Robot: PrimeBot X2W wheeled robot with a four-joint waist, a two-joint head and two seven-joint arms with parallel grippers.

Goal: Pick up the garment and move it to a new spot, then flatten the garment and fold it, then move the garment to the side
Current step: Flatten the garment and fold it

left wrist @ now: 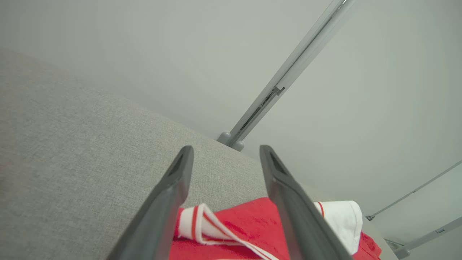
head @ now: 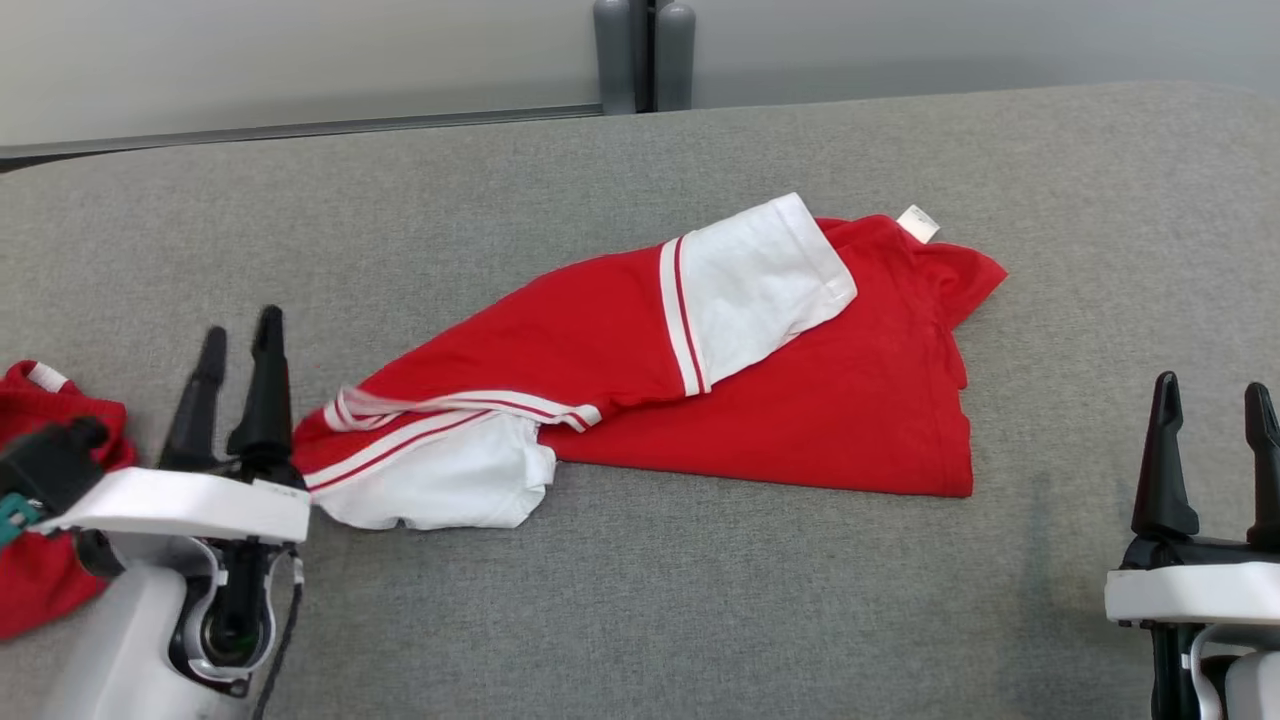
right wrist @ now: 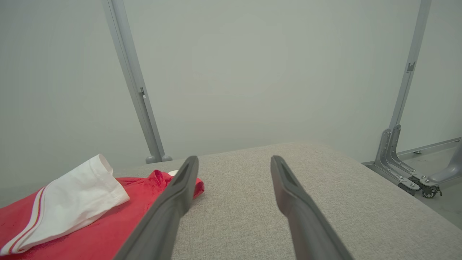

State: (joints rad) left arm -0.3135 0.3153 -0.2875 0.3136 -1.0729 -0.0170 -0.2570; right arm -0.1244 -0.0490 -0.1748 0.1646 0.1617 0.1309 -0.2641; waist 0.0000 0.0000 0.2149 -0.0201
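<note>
The garment (head: 780,400) is a red shirt with white, red-striped sleeves, lying folded over on the grey padded surface (head: 640,620). One white sleeve rests on top and the other bunches at its left end. My left gripper (head: 241,325) stands just left of that bunched sleeve, open with nothing between its fingers. In the left wrist view the garment (left wrist: 249,224) lies low beyond the spread left gripper (left wrist: 226,148). My right gripper (head: 1211,385) is open at the lower right, apart from the cloth. In the right wrist view the right gripper (right wrist: 234,158) has the garment (right wrist: 90,234) to its left.
A second red cloth (head: 40,500) lies at the far left edge, partly behind my left wrist. Two grey posts (head: 645,50) rise past the surface's far edge. A metal bracket (right wrist: 393,155) stands on the floor off the right side.
</note>
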